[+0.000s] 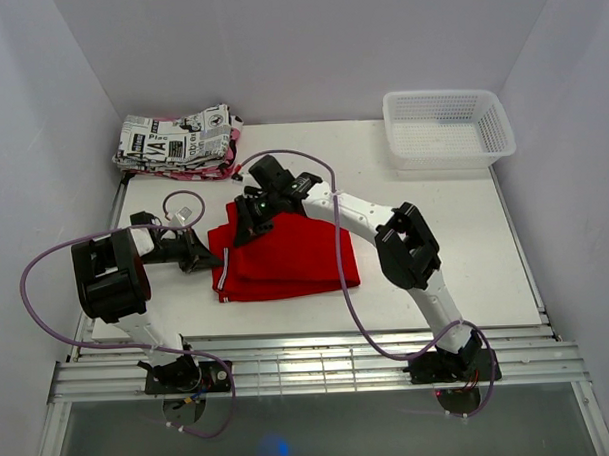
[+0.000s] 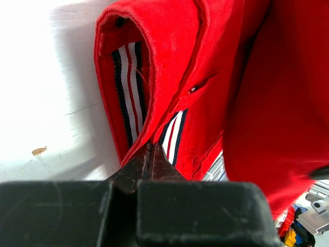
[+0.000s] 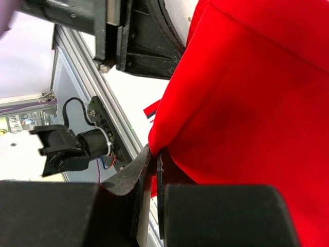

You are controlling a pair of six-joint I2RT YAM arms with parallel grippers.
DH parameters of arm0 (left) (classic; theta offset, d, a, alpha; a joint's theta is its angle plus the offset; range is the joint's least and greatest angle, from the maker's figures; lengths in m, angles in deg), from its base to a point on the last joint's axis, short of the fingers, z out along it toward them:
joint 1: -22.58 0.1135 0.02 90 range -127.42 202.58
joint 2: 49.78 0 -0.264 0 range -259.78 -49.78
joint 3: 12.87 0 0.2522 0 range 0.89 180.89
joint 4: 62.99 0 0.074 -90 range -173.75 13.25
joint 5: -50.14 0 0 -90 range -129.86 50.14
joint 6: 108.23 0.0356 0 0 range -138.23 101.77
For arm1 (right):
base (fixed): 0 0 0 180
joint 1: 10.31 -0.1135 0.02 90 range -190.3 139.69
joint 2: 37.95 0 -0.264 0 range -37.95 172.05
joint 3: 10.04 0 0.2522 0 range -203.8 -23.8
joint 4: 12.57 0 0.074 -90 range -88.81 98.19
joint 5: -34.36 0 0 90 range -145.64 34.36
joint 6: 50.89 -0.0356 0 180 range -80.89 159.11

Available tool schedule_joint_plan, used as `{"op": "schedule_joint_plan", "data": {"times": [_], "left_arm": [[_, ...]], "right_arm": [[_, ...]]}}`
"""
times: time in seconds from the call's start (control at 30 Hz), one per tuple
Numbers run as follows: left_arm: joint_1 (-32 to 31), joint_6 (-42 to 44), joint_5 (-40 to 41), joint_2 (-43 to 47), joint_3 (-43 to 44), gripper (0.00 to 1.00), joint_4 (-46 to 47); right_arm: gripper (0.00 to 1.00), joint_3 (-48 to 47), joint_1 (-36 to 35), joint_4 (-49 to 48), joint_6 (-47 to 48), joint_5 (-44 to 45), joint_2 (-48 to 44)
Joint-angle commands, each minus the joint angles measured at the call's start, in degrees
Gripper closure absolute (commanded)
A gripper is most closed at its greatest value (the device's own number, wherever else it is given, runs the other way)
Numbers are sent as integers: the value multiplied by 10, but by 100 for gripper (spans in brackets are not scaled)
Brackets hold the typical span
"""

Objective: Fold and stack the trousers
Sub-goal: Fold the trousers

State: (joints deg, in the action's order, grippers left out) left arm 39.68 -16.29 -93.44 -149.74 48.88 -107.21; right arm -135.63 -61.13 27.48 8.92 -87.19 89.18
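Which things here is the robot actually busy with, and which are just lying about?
In the job: bright red fabric trousers, left gripper, right gripper, both pinching them.
Lying about: black-and-white newspaper-print folded garment, white plastic mesh basket.

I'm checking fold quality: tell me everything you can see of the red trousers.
The trousers are bright red soft fabric, folded into a rough layered rectangle on the white table. Striped lining shows inside the waistband. The left gripper pinches their left edge; the right gripper pinches the raised upper layer near the middle of the left side.
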Motion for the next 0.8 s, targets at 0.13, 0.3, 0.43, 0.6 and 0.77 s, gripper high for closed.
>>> {"op": "schedule_joint_plan", "data": {"times": [0.13,0.3,0.43,0.6,0.77], "left_arm": [[-4,-6,-7,24,-11,100,10],[-4,-8,-4,26,-13,100,12],[-3,-11,0,28,-14,100,14],[-3,-13,-5,27,-14,100,15],[-3,-14,-4,26,-15,100,15]], "right_arm": [[92,-44,-30,-43,-33,-11,9],[92,-47,-37,-47,-43,-10,16],[92,-54,-45,-50,-55,-7,25],[92,-66,-53,-60,-70,-4,41],[92,-84,-61,-64,-79,2,65]]}}
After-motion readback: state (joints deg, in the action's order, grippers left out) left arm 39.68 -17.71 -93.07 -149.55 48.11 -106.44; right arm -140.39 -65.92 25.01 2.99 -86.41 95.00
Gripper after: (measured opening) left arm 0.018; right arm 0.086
